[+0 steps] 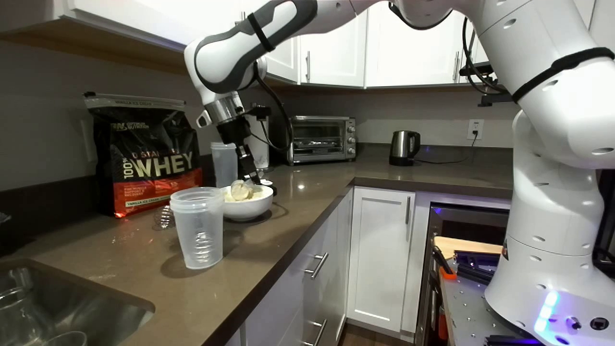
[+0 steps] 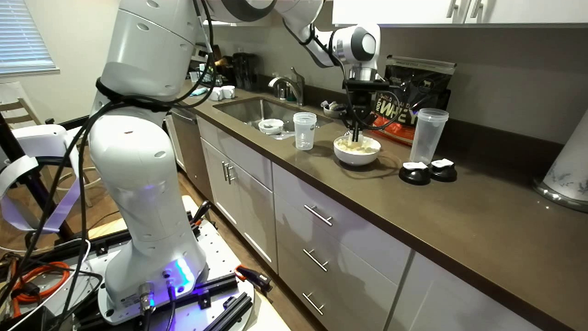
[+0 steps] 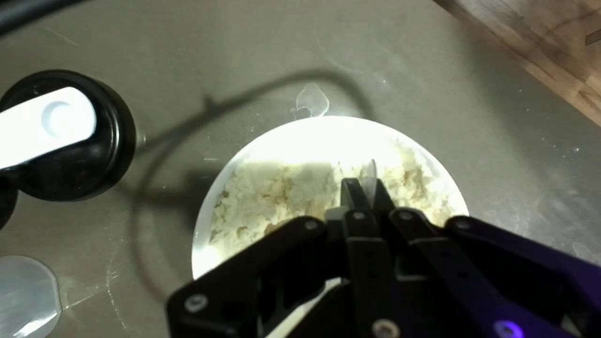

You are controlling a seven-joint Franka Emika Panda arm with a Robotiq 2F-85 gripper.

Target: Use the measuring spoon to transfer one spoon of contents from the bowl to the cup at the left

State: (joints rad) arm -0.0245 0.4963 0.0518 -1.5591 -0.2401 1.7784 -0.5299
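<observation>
A white robot arm (image 1: 230, 62) reaches over a brown kitchen counter, the surface (image 2: 482, 220) that carries everything here. Its black gripper (image 3: 367, 188) points down over a wide white bowl (image 1: 247, 210), which stands upright and holds cream-white, crumbly powder (image 3: 277, 188). The gripper's jaws are drawn together on the measuring spoon (image 1: 241, 190); in the wrist view, a thin translucent strip of it shows between them. In an exterior view, the spoon's rounded end looks cream-coloured, level with the bowl's rim; whether it touches the powder cannot be told.

The cup (image 1: 198, 230), a clear plastic tumbler, stands upright near the bowl but apart from it, on the side toward the sink (image 1: 115, 315). Past the bowl's opposite side stands a taller clear shaker (image 2: 429, 135), with two black lids (image 2: 415, 178) beside it. A large black-and-red bag (image 1: 149, 168) marked WHEY stands behind. Farther along are a toaster oven (image 1: 314, 139) and a steel kettle (image 1: 402, 146).
</observation>
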